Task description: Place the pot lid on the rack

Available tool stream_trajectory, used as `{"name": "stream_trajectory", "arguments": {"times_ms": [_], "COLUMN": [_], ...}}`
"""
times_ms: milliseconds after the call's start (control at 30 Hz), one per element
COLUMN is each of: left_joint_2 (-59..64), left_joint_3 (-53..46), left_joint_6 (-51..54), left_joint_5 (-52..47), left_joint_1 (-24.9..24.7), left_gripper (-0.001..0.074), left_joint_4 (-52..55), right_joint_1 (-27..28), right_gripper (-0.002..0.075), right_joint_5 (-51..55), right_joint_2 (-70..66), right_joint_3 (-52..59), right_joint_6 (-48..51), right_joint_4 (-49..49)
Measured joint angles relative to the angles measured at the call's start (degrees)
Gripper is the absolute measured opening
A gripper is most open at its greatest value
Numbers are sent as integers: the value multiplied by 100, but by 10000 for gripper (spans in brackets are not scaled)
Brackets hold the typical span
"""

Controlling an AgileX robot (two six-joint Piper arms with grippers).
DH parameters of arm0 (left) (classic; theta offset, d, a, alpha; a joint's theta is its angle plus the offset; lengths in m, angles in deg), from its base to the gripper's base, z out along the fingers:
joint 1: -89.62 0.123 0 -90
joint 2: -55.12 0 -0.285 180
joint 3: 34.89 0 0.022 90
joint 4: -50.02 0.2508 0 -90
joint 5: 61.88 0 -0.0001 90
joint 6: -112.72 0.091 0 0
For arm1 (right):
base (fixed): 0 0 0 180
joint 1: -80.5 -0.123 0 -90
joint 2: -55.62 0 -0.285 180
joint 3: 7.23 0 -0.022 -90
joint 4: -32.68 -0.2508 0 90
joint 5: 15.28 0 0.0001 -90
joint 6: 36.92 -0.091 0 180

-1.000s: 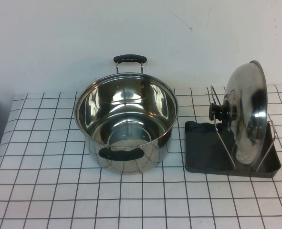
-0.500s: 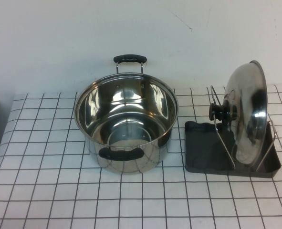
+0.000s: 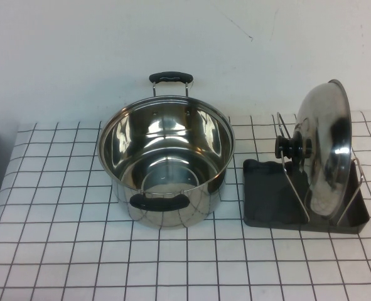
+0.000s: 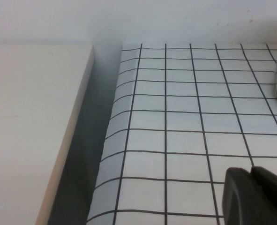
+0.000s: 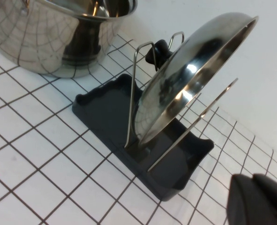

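Note:
The pot lid (image 3: 326, 150) stands on edge in the rack (image 3: 270, 200), leaning between the wire hoops, its black knob (image 3: 287, 148) facing the pot. In the right wrist view the pot lid (image 5: 185, 79) rests on the rack's dark tray (image 5: 110, 108), held up by the wires. My right gripper (image 5: 253, 180) is shut and empty, hanging clear of the rack. My left gripper (image 4: 250, 172) is shut and empty over the checked cloth near the table's left edge. Neither arm shows in the high view.
A deep steel pot (image 3: 166, 160) with two black handles stands left of the rack, open and empty. A checked cloth (image 3: 59, 238) covers the table. A pale surface (image 4: 30, 122) lies beyond a gap at the table's left edge.

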Motion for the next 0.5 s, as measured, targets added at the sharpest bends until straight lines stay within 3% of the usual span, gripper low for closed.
{"name": "stream_trajectory", "arguments": {"times_ms": [233,500], "left_joint_2": [0,0], "left_joint_3": [0,21], "left_joint_6": [-475,-571], "left_joint_5": [-45,-87], "left_joint_1": [-365,-364], "left_gripper": [-1,-1], "left_joint_4": [193,300], "right_joint_1": [0,0], "right_gripper": [-1,-1], "right_joint_5": [0,10], "right_joint_2": [0,0], "right_joint_3": [0,0], "right_joint_6": [0,0], "right_joint_4": [0,0]}}
